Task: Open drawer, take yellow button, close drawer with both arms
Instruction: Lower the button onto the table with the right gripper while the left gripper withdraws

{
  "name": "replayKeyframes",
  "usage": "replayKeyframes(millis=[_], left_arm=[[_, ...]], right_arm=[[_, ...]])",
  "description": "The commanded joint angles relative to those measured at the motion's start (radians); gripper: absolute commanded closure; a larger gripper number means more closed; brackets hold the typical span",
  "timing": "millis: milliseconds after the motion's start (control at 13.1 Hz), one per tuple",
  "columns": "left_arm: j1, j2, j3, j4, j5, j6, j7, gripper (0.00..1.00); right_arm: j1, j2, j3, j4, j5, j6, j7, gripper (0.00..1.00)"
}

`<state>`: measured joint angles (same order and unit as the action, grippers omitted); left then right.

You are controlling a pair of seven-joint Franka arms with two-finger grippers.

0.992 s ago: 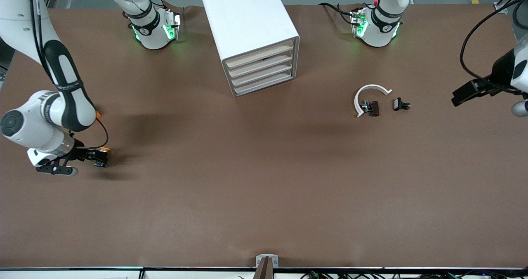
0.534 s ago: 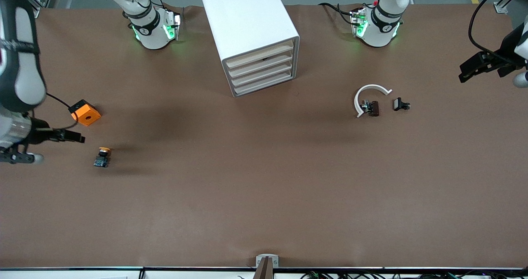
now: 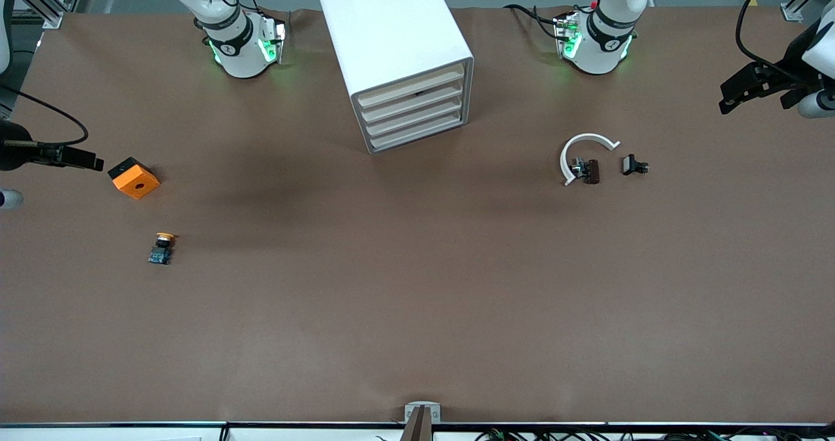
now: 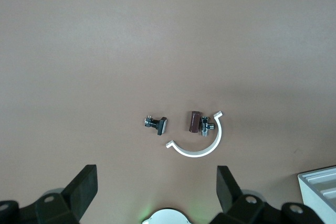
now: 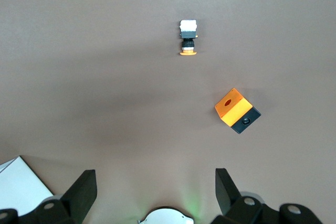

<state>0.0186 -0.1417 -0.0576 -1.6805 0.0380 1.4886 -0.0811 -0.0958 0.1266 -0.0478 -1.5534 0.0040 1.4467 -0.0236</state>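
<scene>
The button lies on its side on the brown table toward the right arm's end, nearer the front camera than the orange block. It also shows in the right wrist view. The white cabinet stands between the arm bases. All its drawers are shut, including the drawer with the dark mark. My right gripper hangs open and empty, raised at the table's edge beside the orange block; its black fingers stand wide apart. My left gripper hangs open and empty, raised at the left arm's end, its fingers wide apart.
A white C-shaped ring holds a small brown part, with a small black clip beside it, toward the left arm's end. These show in the left wrist view, the ring and the clip. The orange block shows in the right wrist view.
My right gripper rose and drew back toward its end of the table, uncovering the orange block. My left gripper shifted toward the bases.
</scene>
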Motion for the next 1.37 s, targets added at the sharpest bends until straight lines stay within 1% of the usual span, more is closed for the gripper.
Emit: replayKeyframes(millis=[0,229,382,534,763,992,1298], left_arm=[[-0.009,-0.021,0.001,-0.022,-0.016,0.004,0.017,0.0],[-0.009,-0.036,0.001,-0.038,-0.016,-0.004,0.017,0.0],[-0.011,-0.039,-0.001,-0.039,-0.016,-0.004,0.017,0.0],[-0.009,-0.039,-0.011,-0.042,-0.016,-0.004,0.017,0.0],[-0.009,-0.068,-0.018,-0.082,-0.016,0.001,0.009,0.0],[-0.009,-0.075,-0.018,-0.096,-0.016,0.007,0.009,0.0],[-0.008,-0.076,-0.031,-0.099,-0.018,0.007,0.001,0.0]], right_arm=[[-0.007,-0.004,-0.004,0.013,-0.016,-0.014,-0.007,0.0],[-0.013,0.001,-0.006,0.029,-0.019,-0.011,-0.052,0.0],[-0.009,0.007,-0.004,0.108,-0.036,-0.02,-0.041,0.0],[-0.024,0.007,-0.007,0.182,-0.021,-0.055,-0.042,0.0],[-0.027,0.005,0.003,0.228,-0.015,-0.132,-0.052,0.0],[-0.016,-0.005,0.0,0.23,-0.029,-0.151,-0.048,0.0],[-0.018,-0.079,-0.001,0.222,-0.013,-0.173,-0.055,0.0]])
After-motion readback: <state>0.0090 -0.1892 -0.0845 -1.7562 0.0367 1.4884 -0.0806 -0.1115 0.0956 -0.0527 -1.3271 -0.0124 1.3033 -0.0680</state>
